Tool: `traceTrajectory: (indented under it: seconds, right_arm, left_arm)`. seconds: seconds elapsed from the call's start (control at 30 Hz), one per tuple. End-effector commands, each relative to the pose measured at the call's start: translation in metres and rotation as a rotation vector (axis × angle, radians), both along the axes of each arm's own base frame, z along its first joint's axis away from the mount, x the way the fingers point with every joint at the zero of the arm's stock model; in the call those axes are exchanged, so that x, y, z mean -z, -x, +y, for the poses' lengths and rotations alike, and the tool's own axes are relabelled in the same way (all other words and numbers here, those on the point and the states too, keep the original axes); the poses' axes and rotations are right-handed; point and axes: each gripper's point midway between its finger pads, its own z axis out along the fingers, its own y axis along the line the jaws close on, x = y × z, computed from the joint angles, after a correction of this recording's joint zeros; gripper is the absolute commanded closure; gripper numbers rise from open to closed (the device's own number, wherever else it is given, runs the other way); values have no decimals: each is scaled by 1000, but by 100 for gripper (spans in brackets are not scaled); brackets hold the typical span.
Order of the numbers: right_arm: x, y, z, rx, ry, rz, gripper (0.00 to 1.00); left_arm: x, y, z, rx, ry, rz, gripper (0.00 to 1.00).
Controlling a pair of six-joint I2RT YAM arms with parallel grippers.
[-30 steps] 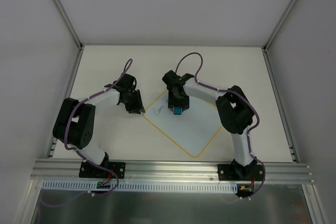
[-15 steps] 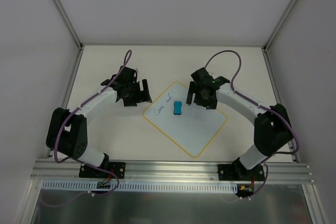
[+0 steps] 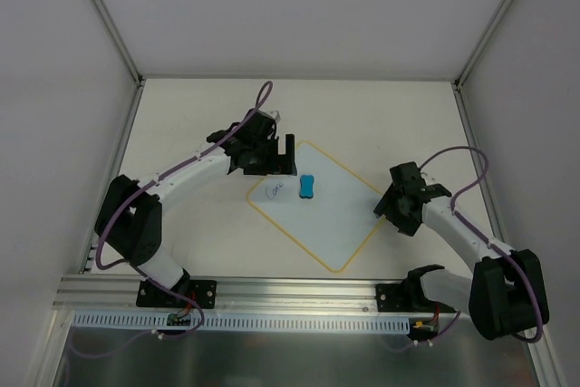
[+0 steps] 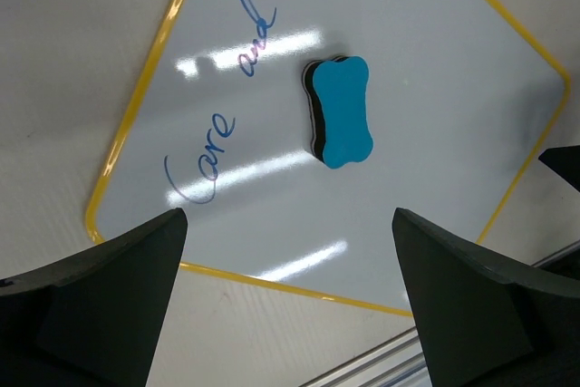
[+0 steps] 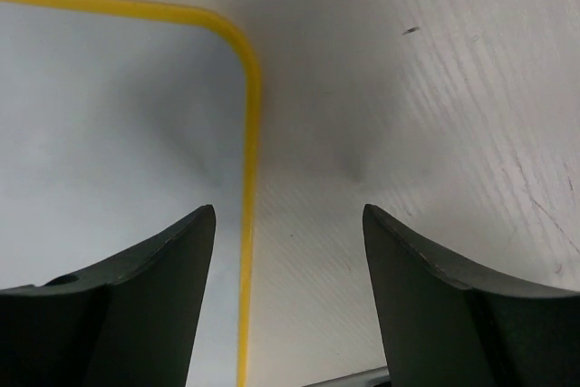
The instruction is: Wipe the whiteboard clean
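Note:
The whiteboard (image 3: 331, 224) lies turned like a diamond on the table, pale with a yellow border. Blue handwriting (image 4: 213, 147) runs along its upper left part. A small blue bone-shaped eraser (image 3: 307, 187) lies loose on the board, and the left wrist view shows the eraser (image 4: 343, 111) just beyond the writing. My left gripper (image 3: 276, 162) hangs over the board's upper left edge, wide open and empty (image 4: 288, 217). My right gripper (image 3: 391, 207) is at the board's right corner, open and empty. It straddles the yellow border (image 5: 246, 251) next to the whiteboard (image 5: 109, 133).
White enclosure walls stand at the back and sides, with metal posts (image 3: 107, 15) in the corners. An aluminium rail (image 3: 299, 295) runs along the near edge, carrying both arm bases. Bare tabletop (image 3: 381, 115) surrounds the board.
The right gripper let go of the eraser and drew back to the board's right corner. The left gripper swung right to the board's upper left edge and opened wide.

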Motion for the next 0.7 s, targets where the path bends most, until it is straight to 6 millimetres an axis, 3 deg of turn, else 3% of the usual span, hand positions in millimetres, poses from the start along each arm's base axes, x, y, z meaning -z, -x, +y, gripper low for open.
traceTrajectory:
  seconds: [0.0,0.1,0.27,0.47,0.67]
  right_arm:
    - [-2,-9,-5,83,-59,-72,31]
    - [7,-9,-4,104,-106,-62,43]
    - [15,-14,5,95,-160,-67,47]
    - [18,-18,3,96,-150,-77,50]
    - [20,-20,-1,103,-121,-67,61]
  left_arm:
    - [8,-5,-13,2,-49,0,1]
    - [17,-6,-28,26,-77,3,1]
    - [19,-10,-46,41,-113,-34,1]
    - [29,-13,-52,38,-142,-31,3]
    - [42,-13,-55,40,-163,-11,5]
